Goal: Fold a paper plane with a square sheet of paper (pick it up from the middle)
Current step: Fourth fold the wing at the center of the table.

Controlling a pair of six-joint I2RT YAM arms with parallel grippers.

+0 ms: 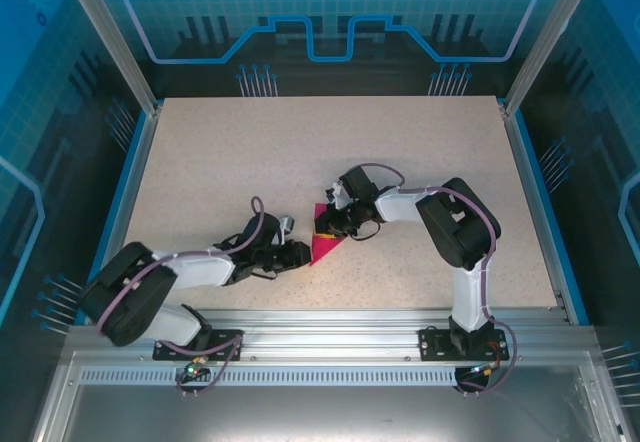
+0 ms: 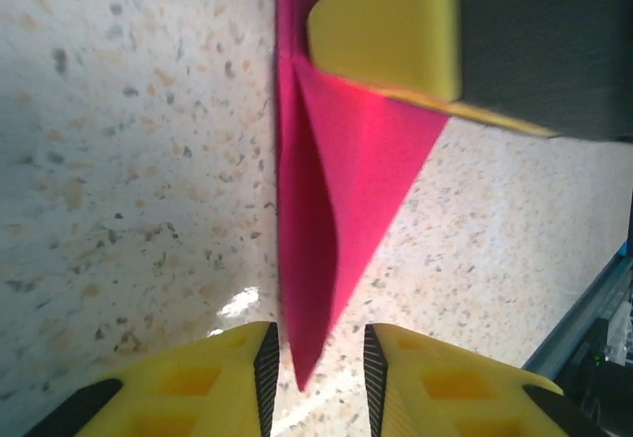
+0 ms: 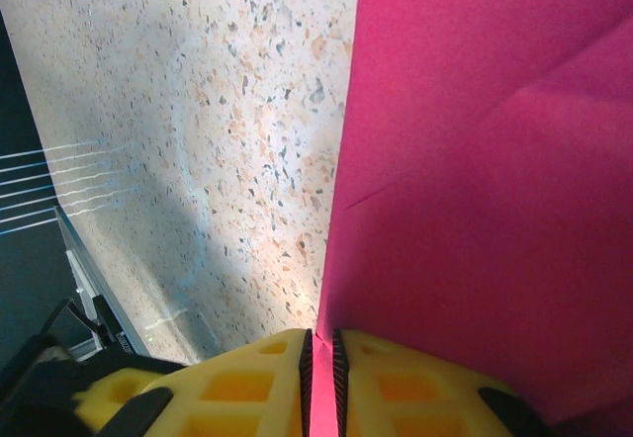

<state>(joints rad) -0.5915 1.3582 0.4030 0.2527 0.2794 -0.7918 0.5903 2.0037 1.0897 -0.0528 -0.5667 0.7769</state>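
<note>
On the table, the part-folded paper is held down at one edge by the right end effector. Its pointed tip is framed, untouched, between the narrowly parted jaws of the left end effector, and its long axis is aligned straight ahead.

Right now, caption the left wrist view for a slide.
Folded pink paper, its tip inside the open left hand, its far end held down by the right hand.
</note>
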